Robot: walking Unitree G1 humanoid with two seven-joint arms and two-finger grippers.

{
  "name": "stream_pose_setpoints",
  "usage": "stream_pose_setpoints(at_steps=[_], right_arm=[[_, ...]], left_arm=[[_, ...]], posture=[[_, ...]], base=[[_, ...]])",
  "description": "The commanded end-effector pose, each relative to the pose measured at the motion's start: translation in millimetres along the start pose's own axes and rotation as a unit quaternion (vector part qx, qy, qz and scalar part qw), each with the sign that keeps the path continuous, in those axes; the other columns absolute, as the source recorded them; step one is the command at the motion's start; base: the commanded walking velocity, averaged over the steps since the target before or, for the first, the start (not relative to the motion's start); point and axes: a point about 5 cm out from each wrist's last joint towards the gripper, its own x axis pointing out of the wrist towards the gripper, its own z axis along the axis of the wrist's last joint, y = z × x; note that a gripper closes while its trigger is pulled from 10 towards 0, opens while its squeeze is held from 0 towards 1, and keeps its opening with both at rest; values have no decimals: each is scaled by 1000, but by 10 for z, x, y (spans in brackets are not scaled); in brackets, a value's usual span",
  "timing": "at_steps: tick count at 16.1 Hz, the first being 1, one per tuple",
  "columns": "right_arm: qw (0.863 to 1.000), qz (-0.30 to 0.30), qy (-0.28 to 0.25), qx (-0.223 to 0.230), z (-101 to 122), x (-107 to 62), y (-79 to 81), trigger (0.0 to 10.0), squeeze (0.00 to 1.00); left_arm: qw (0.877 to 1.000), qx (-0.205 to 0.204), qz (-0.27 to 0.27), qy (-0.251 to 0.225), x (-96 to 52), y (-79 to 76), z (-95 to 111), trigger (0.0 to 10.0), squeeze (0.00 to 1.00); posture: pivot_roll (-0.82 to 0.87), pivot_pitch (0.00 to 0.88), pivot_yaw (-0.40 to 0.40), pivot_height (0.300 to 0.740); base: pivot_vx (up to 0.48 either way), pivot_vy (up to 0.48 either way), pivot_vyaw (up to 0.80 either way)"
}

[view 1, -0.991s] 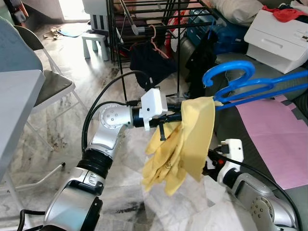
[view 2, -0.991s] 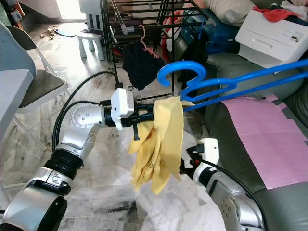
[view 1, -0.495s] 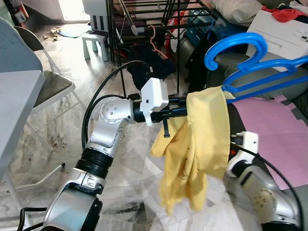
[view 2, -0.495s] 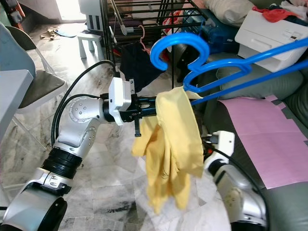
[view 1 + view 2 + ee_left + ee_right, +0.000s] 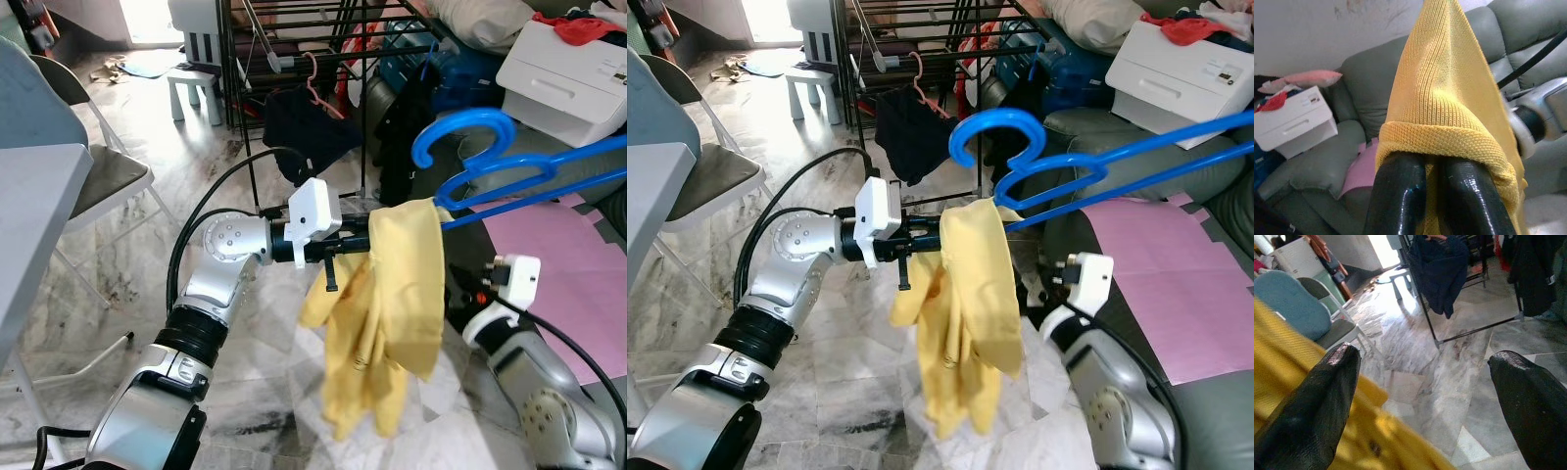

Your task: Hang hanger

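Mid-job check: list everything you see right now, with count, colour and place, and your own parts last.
Hanger: one, blue, raised ahead, hook up.
Sweater: one, yellow, draped off the hanger's end.
Drying rack: one, black, behind, with dark clothes hung on it.
Sofa: one, grey, right.
Pink sheet: one, on the sofa.
White box: one, far right.
Stool: one, white, far left.
Chair: one, grey, left.
Left tool: shut on the sweater.
Right tool: open, beside the sweater.

The left arm reaches forward with its elbow bent, its left hand (image 5: 1432,196) pressing its 2 black fingers (image 5: 1398,196) together on yellow fabric. The right arm is raised lower right, its right hand (image 5: 1425,396) spread wide, gripping nothing.
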Motion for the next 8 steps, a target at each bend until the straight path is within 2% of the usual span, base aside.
stream_pose_setpoints(at_steps=[1, 5, 8], right_arm=[[1000, 21, 1, -7, 39, -26, 54, 10000, 0], [996, 71, 57, -5, -142, -156, 179, 10000, 0], [994, 71, 80, 2, -259, -162, 170, 10000, 0]], left_arm=[[1000, 19, 4, 0, 22, 38, 36, 10000, 0], [999, 28, 19, 13, -11, 110, -10, 10000, 0], [999, 40, 18, -9, 34, 157, 101, 10000, 0]], posture=[[45, 0, -20, 740], [40, 0, -19, 740], [41, 0, -21, 740]], base=[[0, 0, 0], [0, 0, 0], [0, 0, 0]])
